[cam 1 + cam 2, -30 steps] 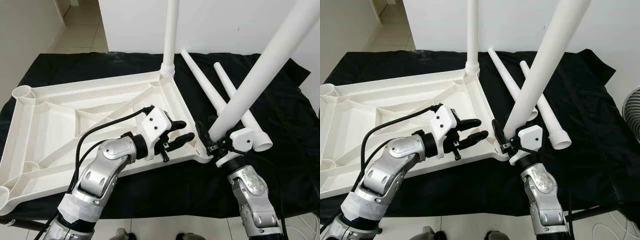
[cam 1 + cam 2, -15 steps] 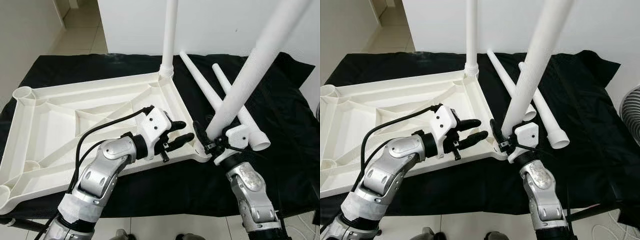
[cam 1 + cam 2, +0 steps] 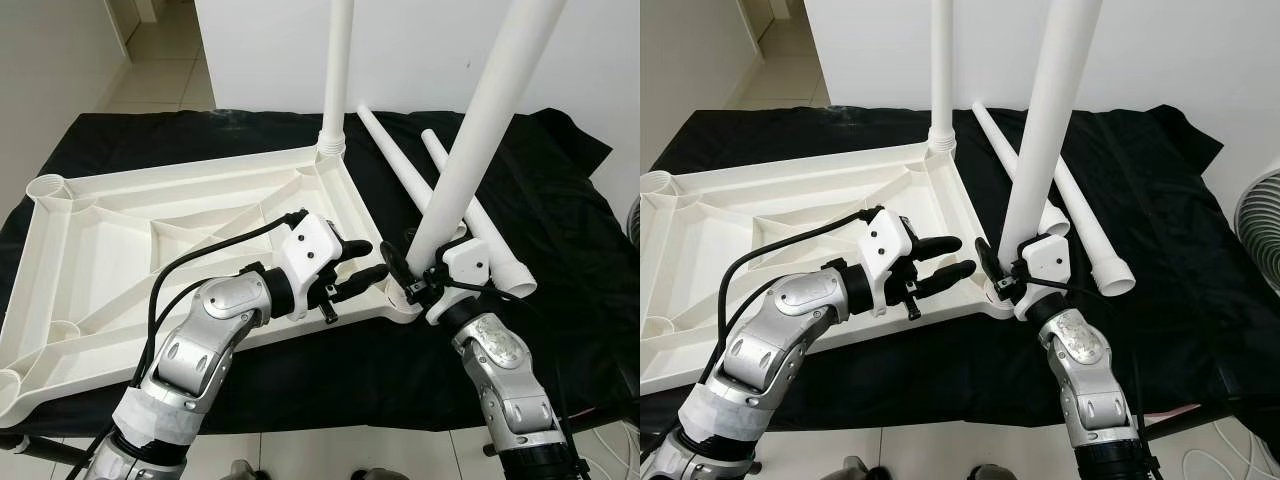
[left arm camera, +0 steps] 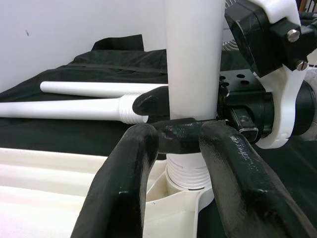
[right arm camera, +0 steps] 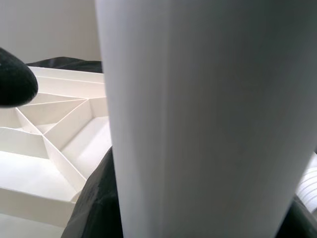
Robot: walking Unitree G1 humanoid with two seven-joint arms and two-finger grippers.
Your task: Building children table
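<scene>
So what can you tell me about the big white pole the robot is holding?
The white leg is a long, smooth plastic-looking tube, standing almost upright. Its ribbed lower end sits at the near right corner socket of the upside-down tabletop. The right gripper is clamped round it low down. The left gripper hovers open above the tabletop's edge beside it.

Our left silver arm reaches forward and inward, elbow bent, a black cable looping over the forearm to the white wrist housing. Its left end effector [image 3: 358, 266] points to our right, the two long black fingers [image 4: 124, 188] spread apart with a gap between them. Our right silver arm rises from below, forearm nearly upright, wrist turned inward. The right end effector [image 3: 418, 283] has its black fingers clamped around the base of a tall white plastic table leg [image 3: 470, 140].
</scene>
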